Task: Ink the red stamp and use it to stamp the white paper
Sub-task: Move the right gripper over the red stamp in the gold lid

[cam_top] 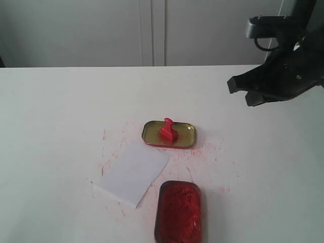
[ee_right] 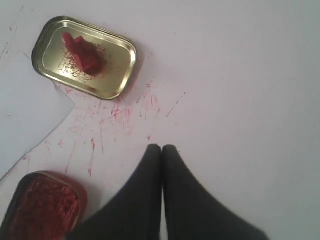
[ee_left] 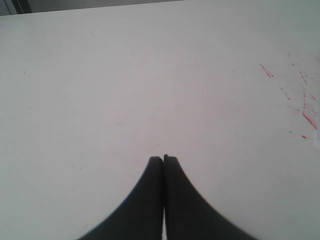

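Exterior view: the red stamp [cam_top: 168,130] lies in a gold lid [cam_top: 152,132], with the white paper [cam_top: 134,173] just beside it and the right claw [cam_top: 240,92] well apart. Only the left wrist view shows the left claw [ee_left: 163,159], which is closed and empty. Right wrist view: right claw [ee_right: 162,149] closed, empty.

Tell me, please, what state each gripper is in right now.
Left gripper: closed, holding nothing.
Right gripper: closed, holding nothing; the red stamp sits in the gold tin lid.
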Action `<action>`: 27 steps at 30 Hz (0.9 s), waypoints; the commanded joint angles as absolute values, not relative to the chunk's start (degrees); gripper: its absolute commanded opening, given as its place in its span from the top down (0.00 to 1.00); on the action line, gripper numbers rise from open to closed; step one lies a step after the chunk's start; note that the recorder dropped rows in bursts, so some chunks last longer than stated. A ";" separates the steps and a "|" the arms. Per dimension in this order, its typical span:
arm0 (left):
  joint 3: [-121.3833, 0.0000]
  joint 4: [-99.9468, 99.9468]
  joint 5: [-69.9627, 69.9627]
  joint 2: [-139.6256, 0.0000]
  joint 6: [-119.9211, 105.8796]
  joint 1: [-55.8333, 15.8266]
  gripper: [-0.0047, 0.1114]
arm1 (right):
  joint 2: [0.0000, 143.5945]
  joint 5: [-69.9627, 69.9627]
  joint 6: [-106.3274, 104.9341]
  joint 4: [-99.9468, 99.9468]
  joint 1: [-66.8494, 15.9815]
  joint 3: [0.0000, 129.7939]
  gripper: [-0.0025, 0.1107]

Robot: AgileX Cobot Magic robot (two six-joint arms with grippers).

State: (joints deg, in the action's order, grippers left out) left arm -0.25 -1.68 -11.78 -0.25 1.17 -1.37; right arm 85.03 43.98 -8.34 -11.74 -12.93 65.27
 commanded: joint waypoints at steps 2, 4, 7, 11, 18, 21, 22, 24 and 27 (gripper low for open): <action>0.00 -1.66 -11.59 0.00 1.31 -1.29 0.96 | 88.42 45.79 -9.01 -11.72 -15.55 69.74 0.98; 0.00 -1.66 -11.59 0.00 1.31 -1.29 0.96 | 89.86 46.34 -9.01 -11.72 -16.34 71.23 0.98; 0.00 -1.66 -11.59 0.00 1.31 -1.29 0.96 | 91.79 46.94 -9.01 -11.61 -17.81 73.28 0.98; 0.00 -1.66 -11.59 0.00 1.31 -1.29 0.96 | 94.63 48.39 -9.01 -11.07 -19.69 75.92 0.98; 0.00 -1.66 -11.59 0.00 1.31 -1.29 0.96 | 98.12 49.14 -8.91 -8.22 -22.45 79.76 0.98; 0.00 -1.66 -11.59 0.00 1.31 -1.29 0.96 | 99.83 49.77 -8.91 -7.41 -23.53 81.33 0.98; 0.00 -1.66 -11.59 0.00 1.31 -1.29 0.96 | 100.25 49.91 -8.91 -7.41 -23.63 81.83 0.98; 0.00 -1.66 -11.59 0.00 1.31 -1.29 0.96 | 101.53 50.05 -8.91 -7.27 -24.01 82.80 0.98; 0.00 -1.66 -11.59 0.00 1.31 -1.29 0.96 | 103.22 50.05 -8.91 -7.24 -24.49 83.92 0.98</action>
State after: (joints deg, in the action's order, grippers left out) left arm -0.25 -1.68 -11.78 -0.25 1.17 -1.37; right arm 101.90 49.72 -8.34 -8.07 -23.99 82.73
